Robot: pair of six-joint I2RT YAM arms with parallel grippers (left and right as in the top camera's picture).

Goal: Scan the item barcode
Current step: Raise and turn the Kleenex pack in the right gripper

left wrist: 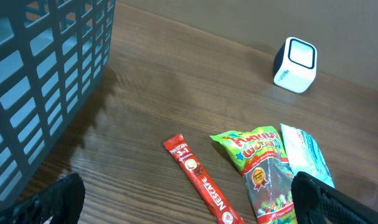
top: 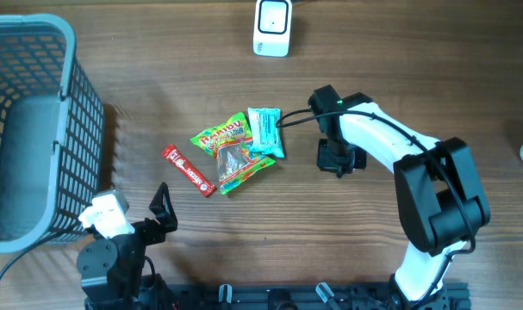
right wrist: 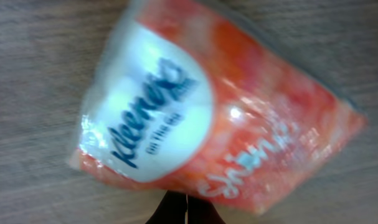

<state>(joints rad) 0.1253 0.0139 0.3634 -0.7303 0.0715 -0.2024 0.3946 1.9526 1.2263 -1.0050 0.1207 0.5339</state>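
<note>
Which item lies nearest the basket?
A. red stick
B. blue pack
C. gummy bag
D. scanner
A: the red stick lies left of the gummy bag, on the side toward the basket.

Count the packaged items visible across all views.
4. The red Nescafe stick, Haribo bag and teal tissue pack lie grouped mid-table. An orange Kleenex pack fills the right wrist view, at the right claw. Others could lie hidden under the right arm.
</note>
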